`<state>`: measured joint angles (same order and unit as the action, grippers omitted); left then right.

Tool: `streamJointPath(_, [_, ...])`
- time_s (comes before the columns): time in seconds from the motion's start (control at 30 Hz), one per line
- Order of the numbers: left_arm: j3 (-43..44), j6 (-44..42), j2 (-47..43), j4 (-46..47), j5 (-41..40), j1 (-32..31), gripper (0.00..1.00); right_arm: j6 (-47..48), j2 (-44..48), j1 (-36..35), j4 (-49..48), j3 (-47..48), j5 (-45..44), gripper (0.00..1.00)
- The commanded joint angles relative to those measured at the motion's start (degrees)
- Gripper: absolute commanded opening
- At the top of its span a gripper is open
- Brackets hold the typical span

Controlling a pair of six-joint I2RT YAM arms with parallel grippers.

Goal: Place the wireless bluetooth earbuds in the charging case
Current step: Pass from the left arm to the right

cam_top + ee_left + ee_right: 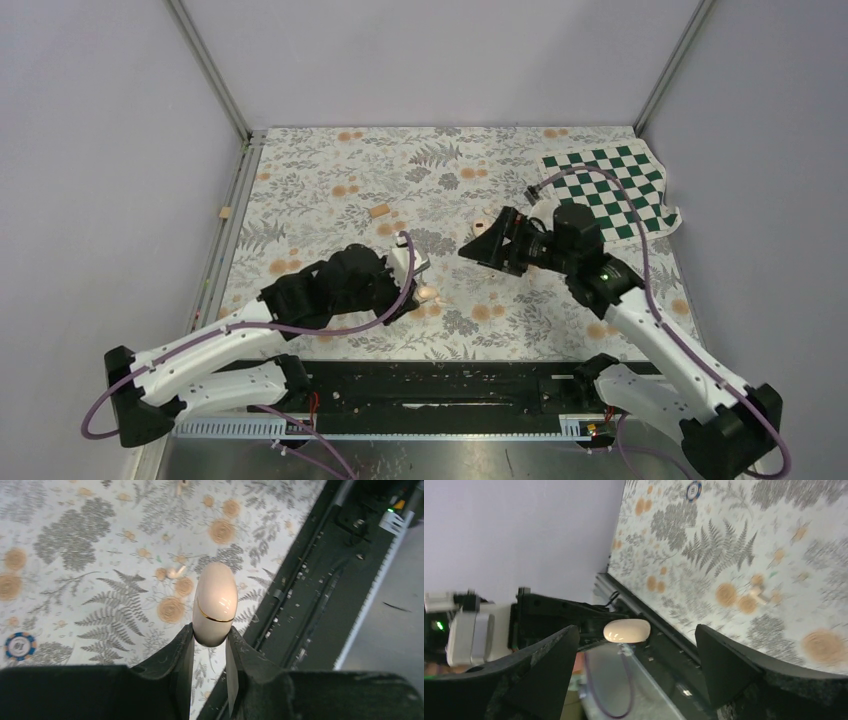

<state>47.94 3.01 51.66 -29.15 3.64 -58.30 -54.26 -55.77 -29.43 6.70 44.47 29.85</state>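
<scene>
My left gripper (pixel 210 634) is shut on the charging case (pixel 215 602), a peach-beige clamshell with a gold seam, its halves closed. It holds the case high above the front part of the mat. One tiny peach earbud (pixel 175 572) lies on the floral mat just beyond the case. It shows blurred in the right wrist view (pixel 758 592). A second small peach piece (pixel 180 486) is cut off at the top edge. My right gripper (pixel 482 250) is wide open and empty. It hovers right of the case and faces it (pixel 626 630).
A flat tan oblong piece (pixel 380 210) lies mid-mat. A blue poker chip (pixel 20 645) sits on the mat. A green checkered cloth (pixel 615 185) covers the back right corner. The black rail (pixel 440 385) runs along the front edge. Walls close the sides and back.
</scene>
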Motion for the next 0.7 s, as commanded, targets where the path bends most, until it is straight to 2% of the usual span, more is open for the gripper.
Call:
streamJointPath(0.0, [6.5, -0.1, 2.6, -6.0, 11.8, 2.4, 0.0, 28.0, 7.4, 0.3, 6.0, -0.7, -4.1, 0.87])
streamJointPath(0.1, [7.7, -0.8, 3.1, -6.6, 23.1, 6.7, 0.0, 34.4, 12.8, 0.2, -2.4, -6.5, 0.4, 0.83])
streamJointPath(0.27, [10.0, -1.5, 4.5, -8.2, 35.1, 13.2, 0.0, 35.7, 12.5, -0.1, -5.5, -9.0, 9.0, 0.87])
streamJointPath(0.4, [11.9, -2.5, 7.3, -10.8, 40.2, 14.7, 0.0, 31.1, 11.6, -3.0, -17.7, -12.1, 11.8, 0.88])
streamJointPath(0.57, [12.5, -2.4, 9.4, -11.1, 43.8, 15.5, 0.0, 36.3, 6.7, -11.3, -15.6, -7.5, 9.6, 0.88])
streamJointPath(0.67, [12.7, -2.3, 9.5, -11.0, 43.8, 15.6, 0.0, 34.7, 4.2, -12.0, -18.4, -6.7, 10.3, 0.88])
